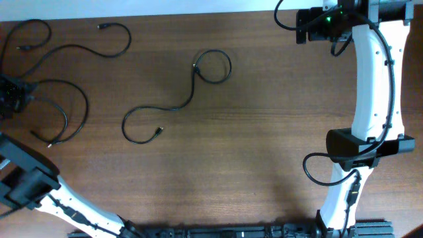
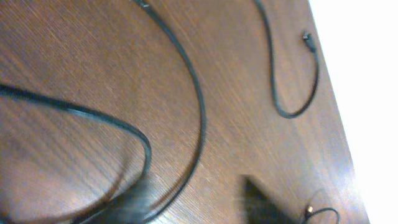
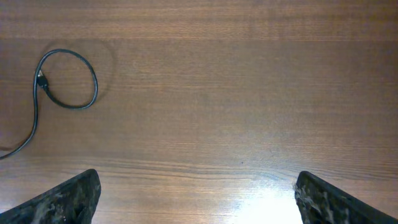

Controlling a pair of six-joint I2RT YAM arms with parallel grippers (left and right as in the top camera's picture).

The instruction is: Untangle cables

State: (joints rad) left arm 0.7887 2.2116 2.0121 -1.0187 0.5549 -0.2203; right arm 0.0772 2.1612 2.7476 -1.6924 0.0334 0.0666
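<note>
Several thin black cables lie apart on the wooden table. One in the middle (image 1: 177,104) ends in a small loop (image 3: 68,78). Two more curl at the upper left (image 1: 112,30) (image 1: 30,33), and a wide loop (image 1: 79,99) lies at the left. My left gripper (image 1: 14,96) sits at the far left edge beside that loop. In the blurred left wrist view its fingers (image 2: 261,205) stand apart, open, with a cable strand (image 2: 200,106) running loose across the table between them (image 2: 199,208). My right gripper (image 1: 301,26) (image 3: 198,199) stands wide open over bare wood at the back right.
The table's far edge (image 1: 165,8) meets a white surface. The right arm's white links (image 1: 373,79) span the right side, with thicker black wires on them. The left arm (image 1: 73,205) crosses the front left corner. A cable end with a plug (image 2: 308,38) lies near the table edge.
</note>
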